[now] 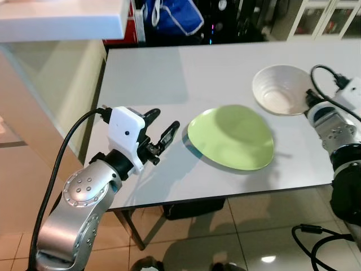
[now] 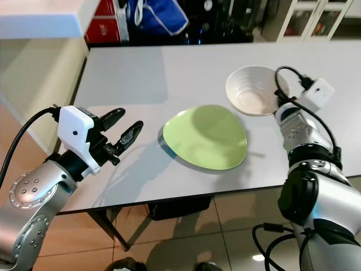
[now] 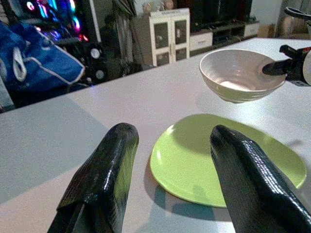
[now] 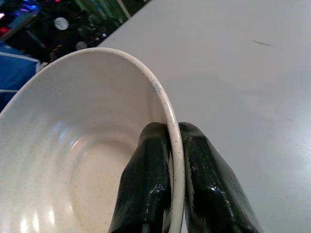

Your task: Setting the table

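Right pincer (image 4: 170,145) on upright bowl (image 4: 73,145) rim

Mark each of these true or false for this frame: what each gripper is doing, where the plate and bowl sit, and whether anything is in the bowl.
1. The right gripper is shut on the rim of the white bowl. True.
2. The left gripper holds the green plate. False: its fingers are open, short of the plate's edge and touching nothing.
3. The bowl sits on top of the plate. False: it is beside the plate, farther back on the table, and the left wrist view shows it lifted just off the surface.
4. The bowl is empty. True.
5. The plate lies near the table's front edge. True.
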Available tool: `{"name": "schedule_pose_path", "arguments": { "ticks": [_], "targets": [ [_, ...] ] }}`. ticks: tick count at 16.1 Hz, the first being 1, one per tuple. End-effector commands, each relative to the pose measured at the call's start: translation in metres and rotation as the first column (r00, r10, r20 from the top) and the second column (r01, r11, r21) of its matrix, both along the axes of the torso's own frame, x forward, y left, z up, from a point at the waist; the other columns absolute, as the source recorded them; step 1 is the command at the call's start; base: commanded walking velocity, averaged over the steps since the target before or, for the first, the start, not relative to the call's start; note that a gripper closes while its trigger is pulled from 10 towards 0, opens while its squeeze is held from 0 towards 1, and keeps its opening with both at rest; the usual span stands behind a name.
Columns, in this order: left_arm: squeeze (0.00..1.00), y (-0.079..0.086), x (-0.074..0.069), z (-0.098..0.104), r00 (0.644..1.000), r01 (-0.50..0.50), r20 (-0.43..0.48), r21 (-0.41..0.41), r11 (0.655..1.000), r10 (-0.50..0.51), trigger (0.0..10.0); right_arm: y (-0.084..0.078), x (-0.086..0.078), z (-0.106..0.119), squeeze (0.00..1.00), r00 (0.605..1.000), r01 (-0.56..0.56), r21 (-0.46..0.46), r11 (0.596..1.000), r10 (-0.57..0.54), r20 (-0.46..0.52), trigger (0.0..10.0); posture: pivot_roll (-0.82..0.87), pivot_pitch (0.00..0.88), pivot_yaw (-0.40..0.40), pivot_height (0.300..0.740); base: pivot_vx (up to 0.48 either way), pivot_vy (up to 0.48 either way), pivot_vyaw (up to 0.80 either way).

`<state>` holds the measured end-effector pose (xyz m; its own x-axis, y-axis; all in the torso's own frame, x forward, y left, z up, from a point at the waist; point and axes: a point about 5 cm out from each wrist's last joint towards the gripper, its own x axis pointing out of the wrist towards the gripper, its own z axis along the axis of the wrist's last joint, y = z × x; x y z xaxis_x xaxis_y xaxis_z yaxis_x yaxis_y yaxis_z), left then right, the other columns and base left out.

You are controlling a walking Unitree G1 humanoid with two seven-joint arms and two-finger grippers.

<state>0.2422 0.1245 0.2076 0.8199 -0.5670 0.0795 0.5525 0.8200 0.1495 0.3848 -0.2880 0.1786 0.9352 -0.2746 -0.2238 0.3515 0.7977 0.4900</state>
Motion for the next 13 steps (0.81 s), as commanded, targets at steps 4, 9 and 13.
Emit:
{"name": "schedule_pose_path", "arguments": {
  "ticks": [4,9,13],
  "targets": [
    [0.00,0.005,-0.006,0.012,1.000,-0.016,0.019,0.006,1.000,0.016,10.0,-0.009,0.002,0.018,0.00,0.996,0.067,-0.024,0.997,-0.065,0.060,10.0,0.22,0.197,0.019,0.740,0.000,0.000,0.00],
    [0.00,0.011,-0.011,0.024,0.999,-0.034,0.029,0.017,0.999,0.034,10.0,-0.011,0.001,0.017,0.00,0.991,0.119,-0.005,0.993,-0.119,0.059,10.0,0.28,0.247,0.028,0.740,0.000,0.000,0.00],
    [0.00,0.011,-0.016,0.025,0.999,-0.033,0.016,0.029,0.999,0.032,10.0,-0.012,0.002,0.022,0.00,0.987,0.139,0.063,0.988,-0.143,0.077,10.0,0.29,0.247,0.026,0.740,0.000,0.000,0.00]
  ]
}}
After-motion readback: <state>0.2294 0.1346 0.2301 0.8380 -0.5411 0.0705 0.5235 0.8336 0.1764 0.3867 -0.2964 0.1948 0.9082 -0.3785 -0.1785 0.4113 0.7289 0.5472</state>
